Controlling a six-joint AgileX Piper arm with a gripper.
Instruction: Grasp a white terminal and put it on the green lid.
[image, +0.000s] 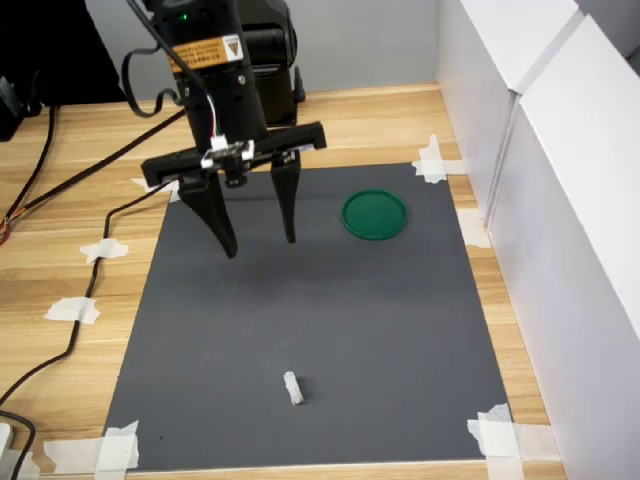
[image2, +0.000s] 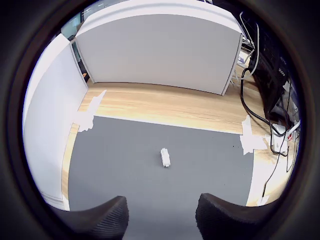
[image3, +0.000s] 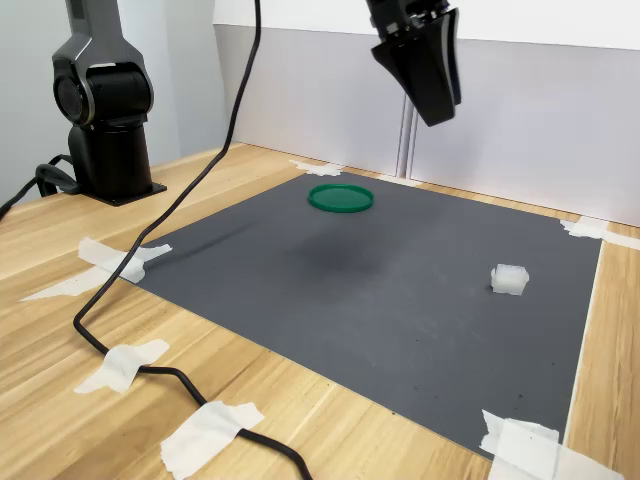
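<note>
Two fingers of my tool (image: 260, 245) hang spread apart, empty, high above the dark mat (image: 330, 330). The white terminal (image: 293, 388) lies alone on the mat, well apart from the green lid (image: 375, 215) near the far edge.

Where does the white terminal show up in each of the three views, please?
First exterior view: white terminal on the gray mat, low in the picture, near the mat's front edge.
Wrist view: mid-picture, beyond the gripper fingertips.
Second exterior view: right side.
Shared landmark: the gray mat's taped corners.
</note>
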